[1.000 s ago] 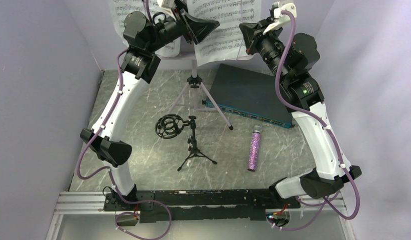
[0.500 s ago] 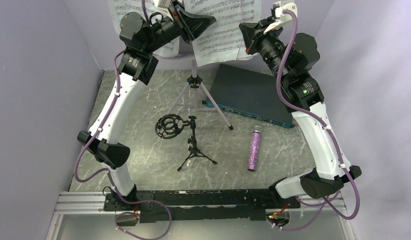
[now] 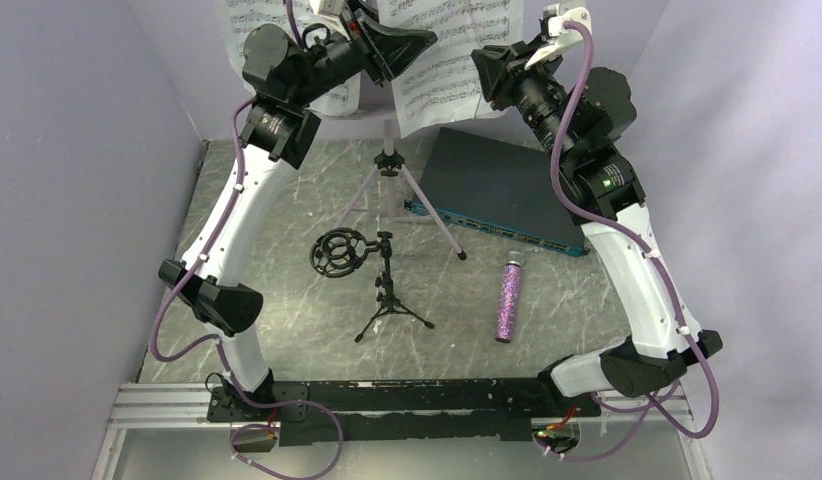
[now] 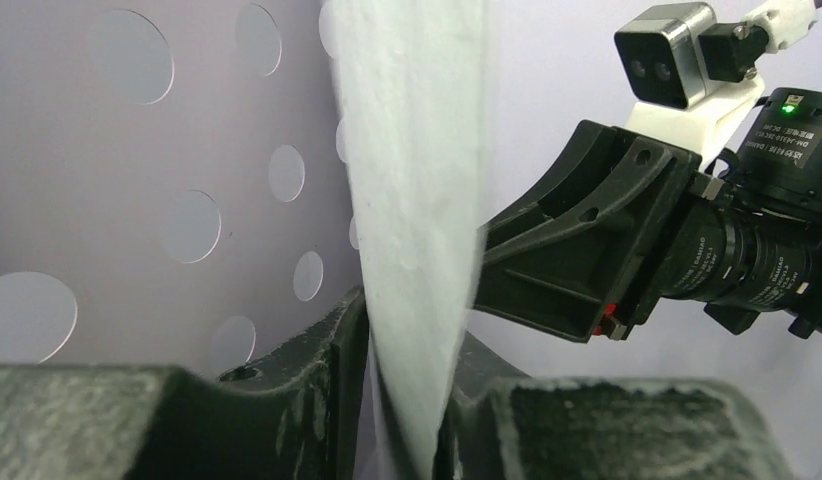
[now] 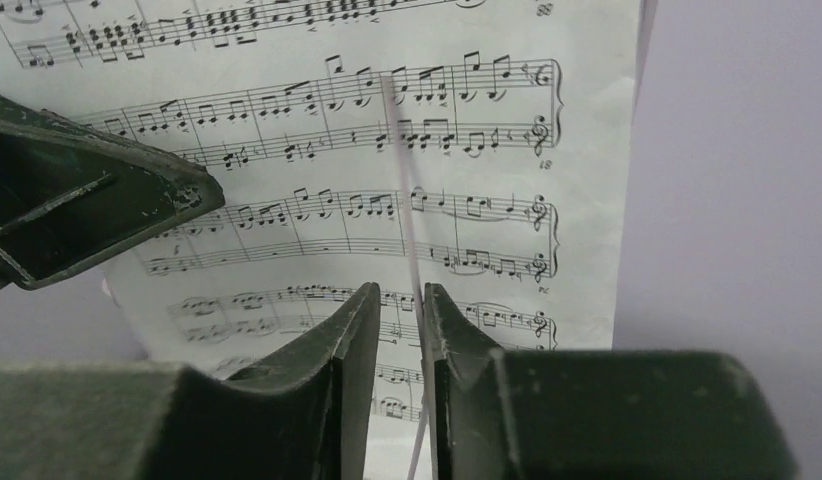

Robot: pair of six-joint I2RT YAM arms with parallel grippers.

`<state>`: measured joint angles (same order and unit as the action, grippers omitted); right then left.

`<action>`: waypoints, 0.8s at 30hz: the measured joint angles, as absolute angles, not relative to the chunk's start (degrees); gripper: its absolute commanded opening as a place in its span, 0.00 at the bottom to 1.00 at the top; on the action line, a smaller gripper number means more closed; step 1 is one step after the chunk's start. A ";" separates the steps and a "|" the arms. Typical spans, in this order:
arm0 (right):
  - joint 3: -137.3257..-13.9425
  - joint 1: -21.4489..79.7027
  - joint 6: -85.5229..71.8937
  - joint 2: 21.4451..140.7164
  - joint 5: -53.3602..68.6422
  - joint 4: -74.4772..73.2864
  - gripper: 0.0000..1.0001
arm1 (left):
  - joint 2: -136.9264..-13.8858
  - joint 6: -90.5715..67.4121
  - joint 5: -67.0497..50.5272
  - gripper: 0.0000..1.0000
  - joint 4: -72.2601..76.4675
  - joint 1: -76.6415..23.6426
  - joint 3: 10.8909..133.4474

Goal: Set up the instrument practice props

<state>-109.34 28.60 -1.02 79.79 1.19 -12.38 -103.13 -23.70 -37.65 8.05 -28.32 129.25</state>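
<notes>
Up high at the far side, straddles with left pincer (image 4: pixel 407 350) a sheet-music page (image 5: pixel 287 200) edge, beside lilac perforated music stand (image 4: pixel 137 200); straddles the stand's thin lilac rod with right pincer (image 5: pixel 402 300), narrowly parted. Lower, on the table (image 3: pixel 287 310): ring-mount tripod stand (image 3: pixel 387 290) upright, then glittery purple microphone (image 3: pixel 508 300) lying right.

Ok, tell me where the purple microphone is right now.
Top view: the glittery purple microphone lies on the table, right of the small black tripod stand, just in front of the dark box.
</notes>
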 measured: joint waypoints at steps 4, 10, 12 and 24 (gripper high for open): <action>-108.88 28.60 -1.19 79.79 1.91 -11.94 0.37 | -103.22 -23.62 -37.63 0.43 8.43 -28.40 129.25; -108.68 28.60 -1.30 79.59 2.20 -11.79 0.45 | -103.22 -23.53 -37.58 0.63 8.78 -28.49 129.23; -108.16 28.64 -1.45 79.35 2.31 -11.31 0.50 | -103.09 -23.44 -37.50 0.69 8.86 -28.49 128.86; -104.16 28.71 -1.85 75.66 2.59 -9.32 0.63 | -92.73 -23.09 -34.44 0.88 8.99 -28.56 113.34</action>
<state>-104.16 28.71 -1.85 75.66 2.59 -9.32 -92.73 -23.09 -34.44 8.99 -28.56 113.34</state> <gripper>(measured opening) 0.615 0.867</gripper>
